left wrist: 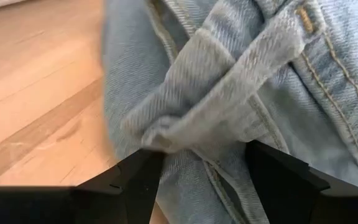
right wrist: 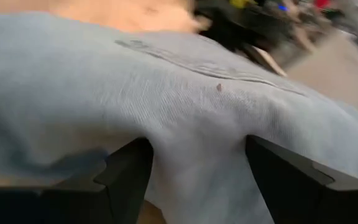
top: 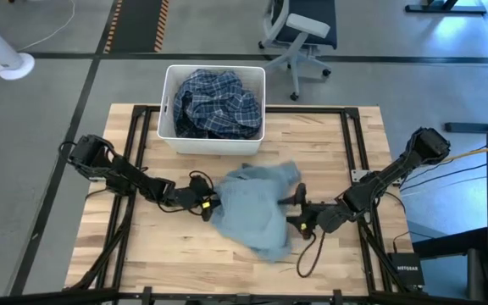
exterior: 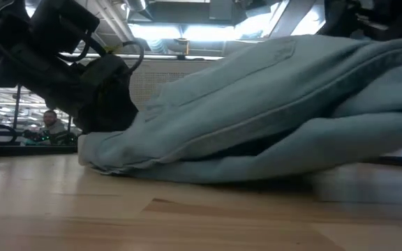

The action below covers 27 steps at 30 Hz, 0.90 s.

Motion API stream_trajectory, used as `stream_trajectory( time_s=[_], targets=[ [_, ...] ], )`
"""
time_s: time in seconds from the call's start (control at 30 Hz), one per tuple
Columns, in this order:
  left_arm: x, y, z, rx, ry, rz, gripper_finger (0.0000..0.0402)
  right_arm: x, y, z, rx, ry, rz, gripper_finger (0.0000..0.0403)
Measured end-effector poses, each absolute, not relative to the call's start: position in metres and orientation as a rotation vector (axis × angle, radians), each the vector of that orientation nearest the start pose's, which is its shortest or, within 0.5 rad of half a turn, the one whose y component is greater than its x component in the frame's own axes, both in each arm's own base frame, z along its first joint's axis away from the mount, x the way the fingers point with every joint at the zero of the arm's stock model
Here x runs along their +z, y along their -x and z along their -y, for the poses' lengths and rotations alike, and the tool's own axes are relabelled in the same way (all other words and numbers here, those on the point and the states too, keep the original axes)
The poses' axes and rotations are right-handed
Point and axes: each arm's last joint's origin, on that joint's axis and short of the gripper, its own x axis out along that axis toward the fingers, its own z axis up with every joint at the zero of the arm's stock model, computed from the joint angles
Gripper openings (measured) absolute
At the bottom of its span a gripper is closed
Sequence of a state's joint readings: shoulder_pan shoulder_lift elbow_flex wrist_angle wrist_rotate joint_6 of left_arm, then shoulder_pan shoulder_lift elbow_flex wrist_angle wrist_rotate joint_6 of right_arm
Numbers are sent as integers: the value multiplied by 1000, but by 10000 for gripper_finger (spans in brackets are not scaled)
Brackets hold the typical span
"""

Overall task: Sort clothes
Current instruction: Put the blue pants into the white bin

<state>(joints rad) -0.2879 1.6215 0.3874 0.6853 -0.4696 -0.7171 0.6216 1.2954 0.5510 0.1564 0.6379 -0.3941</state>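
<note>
A light blue denim piece [top: 252,207] lies bunched on the wooden table [top: 142,254] between my two arms; only its left part rests on the wood [exterior: 208,171], and its right part is raised in the air at my right gripper. My left gripper [top: 208,203] is at its left edge, open, with a seamed fold of denim [left wrist: 191,124] in the gap. My right gripper [top: 299,207] is at its right edge, open, with denim [right wrist: 185,106] filling the gap. A navy-white plaid shirt [top: 217,103] lies in the white bin [top: 169,127] at the far side. My left gripper comes slanting down from the table's left, and a bunched fold of denim [left wrist: 166,134] sits between its open fingers. I cannot tell whether the pads touch it. My right gripper comes slanting down from the table's right. The denim [right wrist: 197,155] bulges into the gap and lies against the inner sides of both open fingers [right wrist: 129,171].
The white bin stands just beyond the denim at the table's far middle. Bare wood lies at the near left [top: 142,254] and the far right [top: 329,144]. A black cable [top: 307,254] loops near the right gripper. A person [exterior: 49,124] is in the room behind.
</note>
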Motion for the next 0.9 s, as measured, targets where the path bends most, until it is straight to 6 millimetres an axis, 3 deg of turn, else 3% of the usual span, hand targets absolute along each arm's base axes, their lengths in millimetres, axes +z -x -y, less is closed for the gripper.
stream_trajectory(
  time_s=[0.17,0.4,0.53,0.73,0.9],
  targets=[
    [107,-245,58,348,486,-415,226,188,-212,-134,193,718,-497,275],
    [108,-245,57,351,497,-412,226,213,-209,-128,101,866,-749,275],
    [109,-245,58,317,492,-427,226,229,-212,-130,87,845,-761,275],
    [126,-241,60,219,503,-437,226,226,-207,-127,72,855,-817,275],
    [144,-225,64,140,500,-512,226,222,-205,-126,85,792,-841,275]
  ],
)
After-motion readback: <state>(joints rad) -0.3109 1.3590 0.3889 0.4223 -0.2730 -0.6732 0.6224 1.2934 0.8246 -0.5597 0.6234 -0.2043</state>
